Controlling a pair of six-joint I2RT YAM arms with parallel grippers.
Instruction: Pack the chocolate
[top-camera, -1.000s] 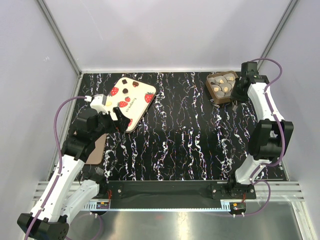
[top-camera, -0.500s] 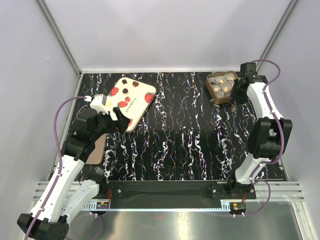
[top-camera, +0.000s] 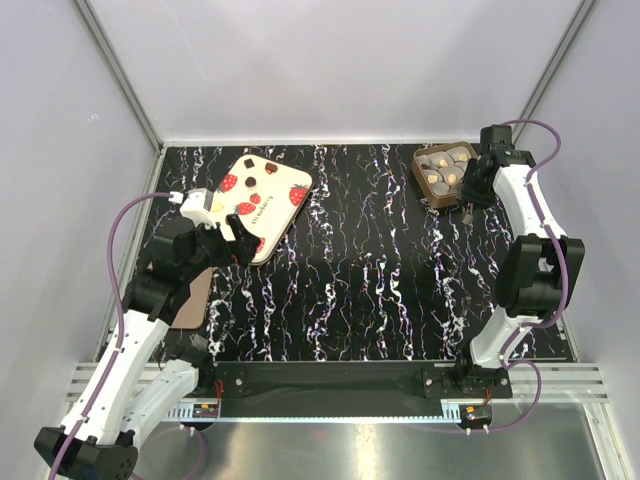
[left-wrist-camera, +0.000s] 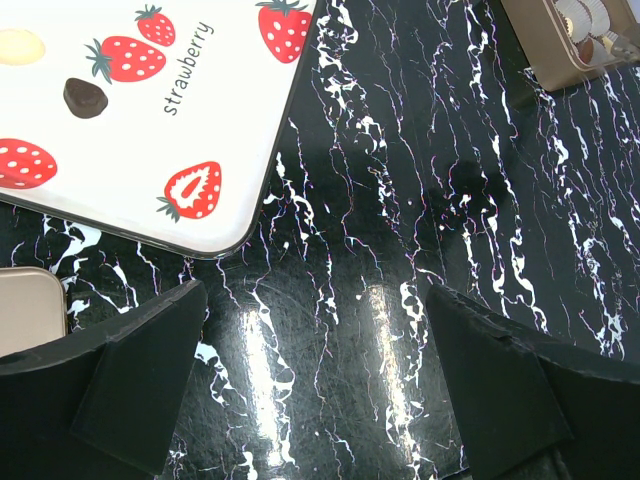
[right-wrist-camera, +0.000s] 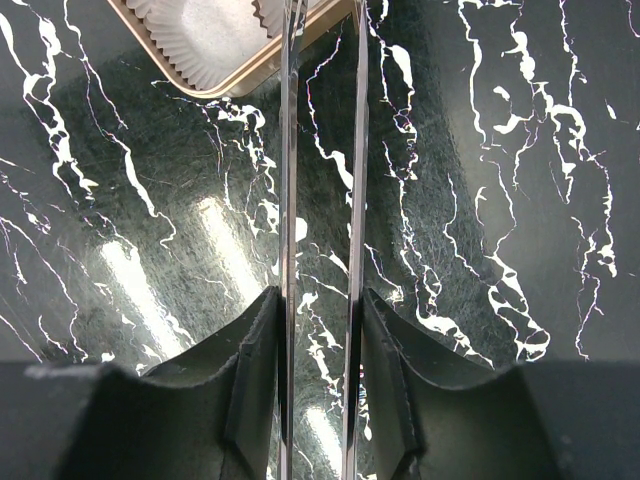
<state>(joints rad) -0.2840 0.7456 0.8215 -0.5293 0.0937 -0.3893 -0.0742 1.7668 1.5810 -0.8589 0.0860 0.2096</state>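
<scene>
The chocolate (top-camera: 443, 168), small dark and pale pieces, sits partly in a square brown tray (top-camera: 428, 190) at the table's back right and partly on the strawberry lid. My right gripper (top-camera: 470, 188) hovers just right of the tray, shut on thin metal tweezers (right-wrist-camera: 356, 150). The two blades stand slightly apart, with their tips at the tray's corner (right-wrist-camera: 240, 75) beside a white paper cup (right-wrist-camera: 200, 35). My left gripper (top-camera: 232, 245) hangs open over bare table (left-wrist-camera: 315, 300), just near of the strawberry lid (top-camera: 262, 192). Nothing is between its fingers. The tray's edge (left-wrist-camera: 545, 55) also shows far off in the left wrist view.
The cream strawberry lid (left-wrist-camera: 150, 110) lies flat at the back left. A tan flat box part (top-camera: 192, 298) lies under the left arm, its corner (left-wrist-camera: 30, 310) beside the left finger. Grey walls close in the black marbled table (top-camera: 370, 280) on three sides.
The tweezers' blades have spread a little in the right gripper, which has shifted slightly by the tray. The left arm has not moved.
</scene>
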